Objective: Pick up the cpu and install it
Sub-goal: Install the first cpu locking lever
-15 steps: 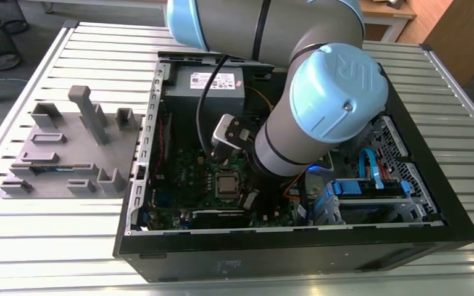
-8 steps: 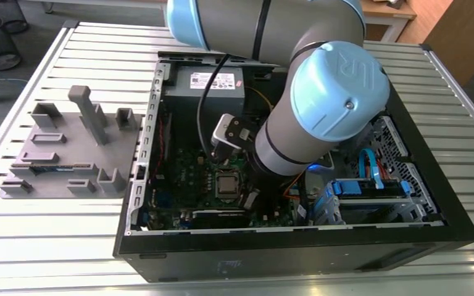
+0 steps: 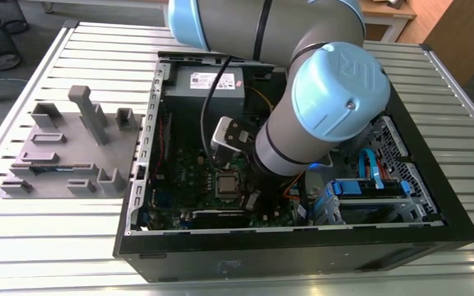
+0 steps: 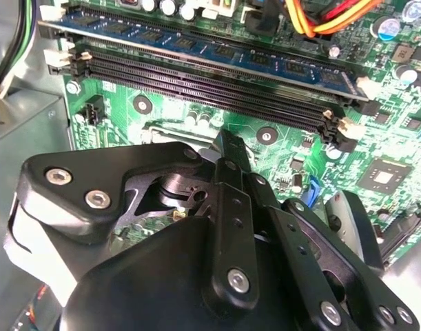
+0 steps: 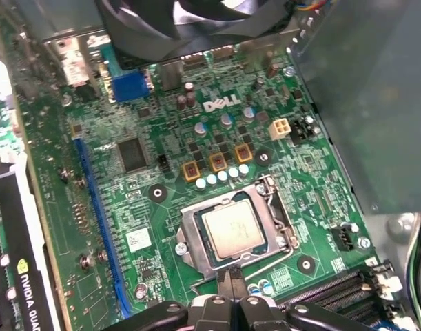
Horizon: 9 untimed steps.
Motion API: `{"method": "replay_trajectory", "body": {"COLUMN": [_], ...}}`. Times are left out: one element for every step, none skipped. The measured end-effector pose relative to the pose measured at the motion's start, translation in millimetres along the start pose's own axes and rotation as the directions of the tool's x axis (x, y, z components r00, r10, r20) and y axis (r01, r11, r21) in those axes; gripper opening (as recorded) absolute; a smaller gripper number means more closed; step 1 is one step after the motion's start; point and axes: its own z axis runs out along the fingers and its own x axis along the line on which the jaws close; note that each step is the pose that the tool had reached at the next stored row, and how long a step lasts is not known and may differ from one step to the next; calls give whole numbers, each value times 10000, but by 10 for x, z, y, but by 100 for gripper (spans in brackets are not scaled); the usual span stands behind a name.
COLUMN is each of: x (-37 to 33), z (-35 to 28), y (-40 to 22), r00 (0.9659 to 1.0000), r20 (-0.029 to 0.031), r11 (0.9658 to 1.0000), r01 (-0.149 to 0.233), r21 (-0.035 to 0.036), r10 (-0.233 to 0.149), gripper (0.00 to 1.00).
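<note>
Silvery-grey on top, the cpu [image 5: 232,231] lies flat in its socket on the green motherboard [image 5: 155,207], enclosed on all sides by the silver socket frame [image 5: 188,238]. In the first wrist view the gripper [image 5: 231,276] points down at the board just beside the near edge of that frame, and its two black fingers [image 5: 226,286] are pressed together with nothing visible between them; their tips are close to the frame, though contact cannot be made out. The second wrist view looks along the back of the gripper [image 4: 227,145] towards the long black memory slots [image 4: 196,83] that run across the board beyond it. In the exterior view the cpu [image 3: 226,184] shows as a small pale square deep inside the open black computer case [image 3: 303,250], with the grey and light-blue arm [image 3: 328,105] reaching into the case above it. A grey power supply box [image 3: 212,83] sits at the far end of the case. On the slatted metal counter [image 3: 56,237], a grey moulded fixture [image 3: 64,154] rests just beside the case, on the exterior view's left.
</note>
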Motion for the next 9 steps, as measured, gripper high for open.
{"method": "replay_trajectory", "body": {"x": [0,0,0,1,1,0,-1,-2,-3], "z": [3,5,7,8,10,13,16,19,21], "y": [-1,-2,-3,-5,-5,-9,-13,-17,-22], "r00": [10000,9998,9997,9995,9993,9991,9989,9987,9985], "r20": [-20,-37,-52,-64,-72,-81,-89,-99,-109], "r11": [10000,9998,9997,9995,9994,9992,9990,9987,9985], "r01": [89,173,249,308,354,405,454,499,542], "r21": [-11,-21,-31,-40,-45,-52,-59,-64,-70], "r10": [-89,-173,-249,-308,-354,-405,-454,-500,-543], "gripper": [11,11,11,11,11,11,11,11,11]}}
